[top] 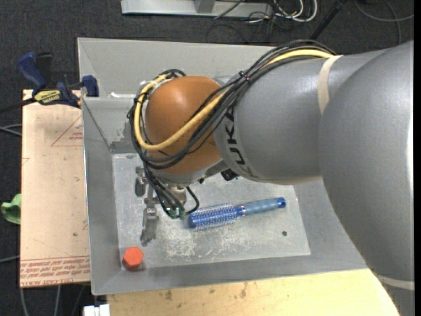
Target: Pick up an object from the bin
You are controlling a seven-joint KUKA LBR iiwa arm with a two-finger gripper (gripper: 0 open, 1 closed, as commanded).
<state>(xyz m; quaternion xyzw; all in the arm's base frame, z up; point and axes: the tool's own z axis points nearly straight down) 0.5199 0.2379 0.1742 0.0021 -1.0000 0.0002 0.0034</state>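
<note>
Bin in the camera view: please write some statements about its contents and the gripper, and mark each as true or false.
1. A blue hairbrush lies on the floor of the bin. True.
2. The small orange block rests on top of the hairbrush. False: it lies apart, near the lower left corner.
3. The gripper has lifted the hairbrush. False: the hairbrush lies flat on the floor beside it.
4. The hairbrush handle points towards the view's right. True.
</note>
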